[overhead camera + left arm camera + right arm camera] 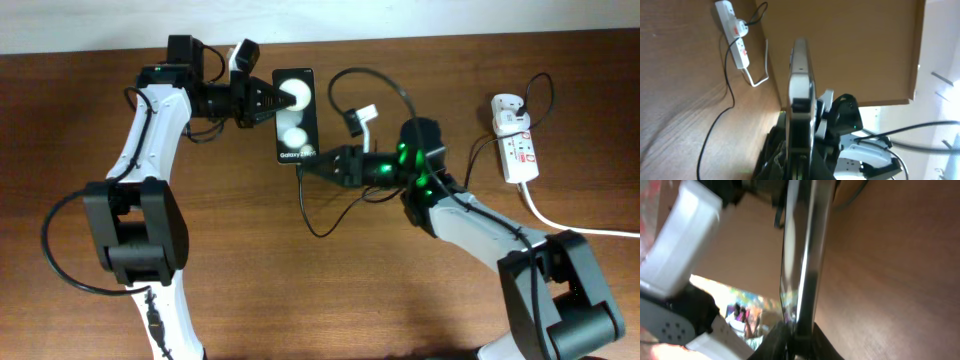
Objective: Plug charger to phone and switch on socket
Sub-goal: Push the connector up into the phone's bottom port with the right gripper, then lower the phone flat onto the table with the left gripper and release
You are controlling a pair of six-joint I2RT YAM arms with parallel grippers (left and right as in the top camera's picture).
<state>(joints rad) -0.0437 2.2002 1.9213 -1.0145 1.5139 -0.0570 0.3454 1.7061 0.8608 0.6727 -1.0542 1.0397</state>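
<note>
Glossy black phone (297, 148), matt wood-grain table (330, 300)

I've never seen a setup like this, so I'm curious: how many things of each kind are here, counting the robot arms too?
phone: 1
charger cable: 1
power strip: 1
robot arms: 2, the left arm and the right arm
Total: 5

Held above the wooden tabletop (300, 300), the phone (296, 115) faces screen-up at upper centre. The left claw (268, 98) meets its left edge and the right claw (312, 165) its lower end, where the black charger cable (303, 205) trails. The socket (515, 145) lies at upper right.
</note>
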